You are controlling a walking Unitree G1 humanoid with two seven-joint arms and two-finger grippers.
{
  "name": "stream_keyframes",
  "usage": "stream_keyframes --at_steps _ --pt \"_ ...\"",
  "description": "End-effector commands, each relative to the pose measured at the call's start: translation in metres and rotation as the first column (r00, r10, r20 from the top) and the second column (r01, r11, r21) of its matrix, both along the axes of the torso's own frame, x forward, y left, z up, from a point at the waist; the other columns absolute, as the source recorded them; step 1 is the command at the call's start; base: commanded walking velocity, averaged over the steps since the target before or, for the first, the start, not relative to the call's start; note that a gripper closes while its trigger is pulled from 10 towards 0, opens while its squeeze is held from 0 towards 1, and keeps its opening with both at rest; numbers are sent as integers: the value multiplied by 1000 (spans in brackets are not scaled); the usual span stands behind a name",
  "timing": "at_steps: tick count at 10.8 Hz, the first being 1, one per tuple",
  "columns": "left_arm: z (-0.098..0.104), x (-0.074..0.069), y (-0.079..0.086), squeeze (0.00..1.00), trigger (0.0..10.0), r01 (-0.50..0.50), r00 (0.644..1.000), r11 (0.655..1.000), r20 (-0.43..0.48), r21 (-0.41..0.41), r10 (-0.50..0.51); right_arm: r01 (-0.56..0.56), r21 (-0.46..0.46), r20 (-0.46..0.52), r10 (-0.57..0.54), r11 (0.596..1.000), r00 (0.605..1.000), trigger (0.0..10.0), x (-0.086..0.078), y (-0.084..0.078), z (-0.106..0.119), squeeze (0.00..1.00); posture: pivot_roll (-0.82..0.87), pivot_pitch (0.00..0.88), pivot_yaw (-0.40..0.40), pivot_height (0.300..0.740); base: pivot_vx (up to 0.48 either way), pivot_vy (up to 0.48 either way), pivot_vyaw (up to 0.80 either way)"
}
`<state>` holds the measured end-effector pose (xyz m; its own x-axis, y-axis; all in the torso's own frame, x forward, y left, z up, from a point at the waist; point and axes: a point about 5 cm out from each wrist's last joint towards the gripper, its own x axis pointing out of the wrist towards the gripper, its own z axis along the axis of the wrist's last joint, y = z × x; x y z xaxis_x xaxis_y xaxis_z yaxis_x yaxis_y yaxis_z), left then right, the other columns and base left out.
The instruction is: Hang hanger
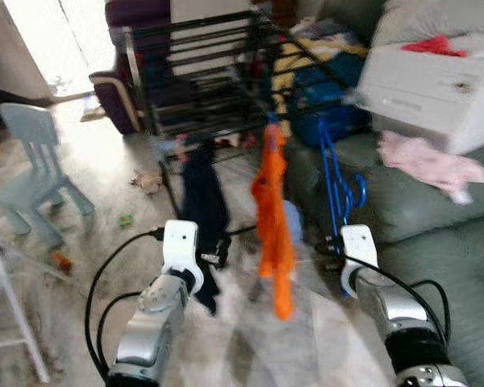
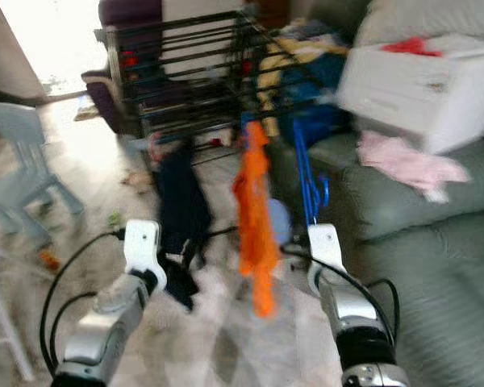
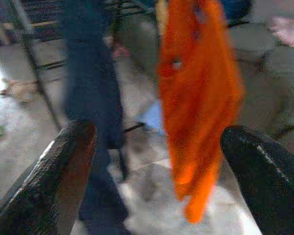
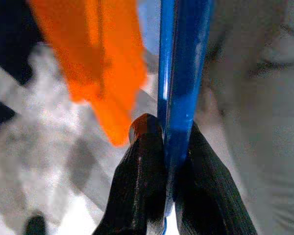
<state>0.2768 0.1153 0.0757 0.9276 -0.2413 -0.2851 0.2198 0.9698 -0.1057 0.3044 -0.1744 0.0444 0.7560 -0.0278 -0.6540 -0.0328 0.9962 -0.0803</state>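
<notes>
Blue plastic, the hanger [image 4: 179,73] was pinched between my right gripper's [image 4: 167,139] closed fingers just below the drying rack [image 1: 202,72], beside its orange cloth [image 1: 273,210], my left gripper [image 3: 157,161] spread empty, so I judged the hook needed lifting squarely over a rail.

Hanger [image 4: 179,73]: blue plastic, glossy, smooth, light streak along its edge. Right gripper [image 4: 167,142] fingers [image 4: 142,181]: black, matt, finely grained. Left gripper [image 3: 157,161] fingers [image 3: 63,166]: same rough black (slight sheen on inner face). Orange garment [image 1: 273,218]: soft matt cloth. Drying rack [image 1: 202,72]: thin dark metal rods. Child's chair [image 1: 34,173]: pale smooth plastic.
</notes>
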Motion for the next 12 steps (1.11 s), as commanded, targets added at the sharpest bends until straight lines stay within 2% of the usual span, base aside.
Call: stream_keyframes --at_steps 1,4,7,9,10,12 --pt "6 3 9 0 10000 -31 999 999 13 22 31 -12 15 41 11 1000 999 10000 8 9 11 0 -86 7 84 740 394 274 0" --pt "-6 -4 2 0 10000 -5 999 998 -36 55 7 21 16 10 -22 1000 1000 10000 5 9 5 0 -83 0 78 740 440 91 0" --pt "-8 -4 1 0 10000 -4 998 999 -54 53 7 68 -5 55 -68 998 996 10000 4 3 5 0 -80 0 78 740 0 0 0" --pt "-9 -4 0 0 10000 0 999 999 -54 54 3 112 -54 83 -108 992 991 10000 -1 -9 4 0 -84 0 76 740 0 0 0" --pt "-8 -3 -1 0 10000 2 999 999 -50 50 0 178 -111 133 -163 978 978 10000 -2 -22 6 0 -85 0 72 740 0 0 0" --pt "-8 -3 -2 0 10000 -1 999 999 -43 44 3 329 -206 284 -266 921 921 10000 -7 -50 15 0 -85 0 65 740 0 0 0"
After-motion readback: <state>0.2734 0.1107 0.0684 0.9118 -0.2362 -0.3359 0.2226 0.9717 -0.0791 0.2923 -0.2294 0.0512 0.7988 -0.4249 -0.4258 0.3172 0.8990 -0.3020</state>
